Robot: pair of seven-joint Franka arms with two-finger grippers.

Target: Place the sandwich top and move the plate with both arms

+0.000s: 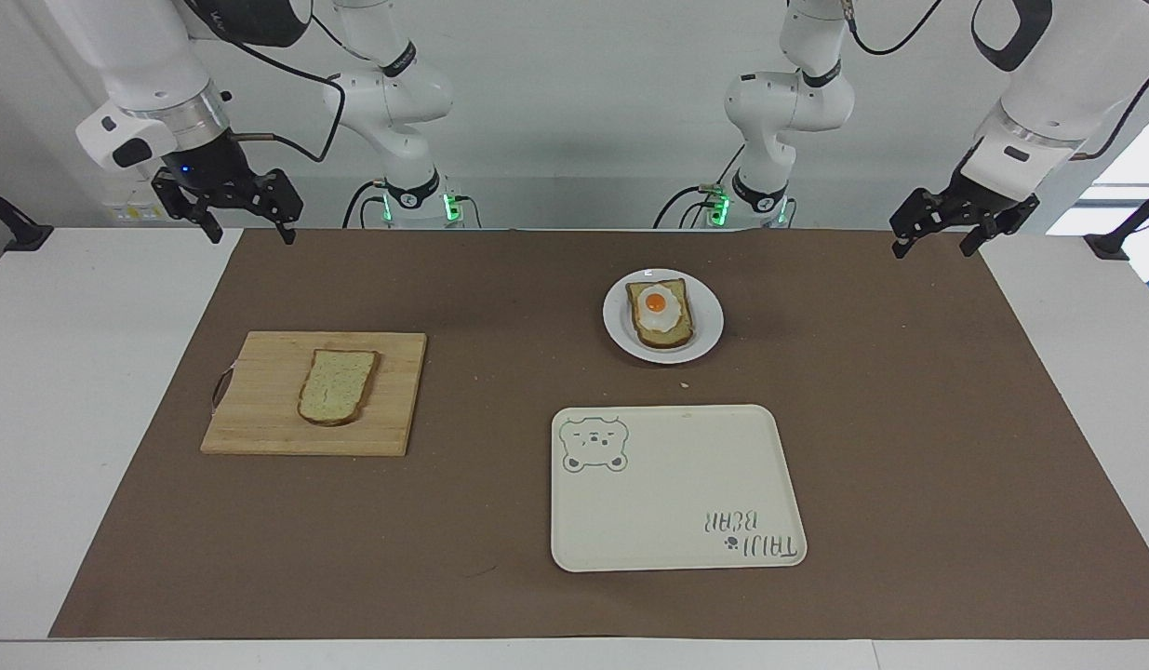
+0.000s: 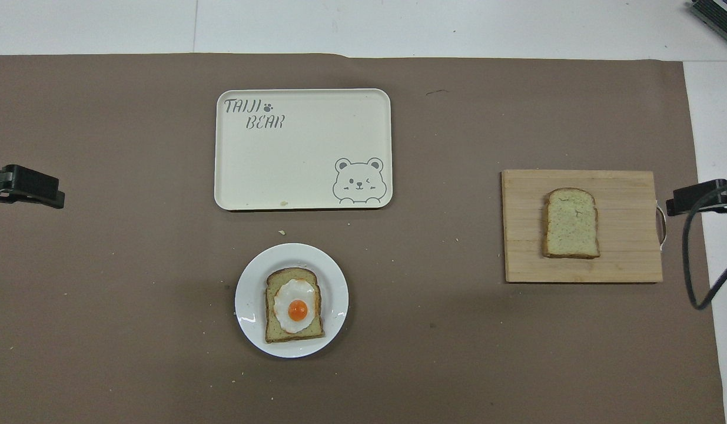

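Wooden board (image 1: pixel 313 393) bears the sandwich top (image 1: pixel 338 386), well apart from both raised, seemingly open, empty end effectors (image 1: pixel 245 230) (image 1: pixel 937 244).

A cream bear tray (image 1: pixel 676 493) and a wooden cutting board (image 1: pixel 267 419) are being carried by the brown-matted tabletop (image 1: pixel 909 447), the board lying toward the right arm's end.

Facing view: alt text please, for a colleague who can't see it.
Both arms wait raised at the table's corners, right gripper and left gripper open. The sandwich top lies on a cutting board; the plate holds egg-topped bread.
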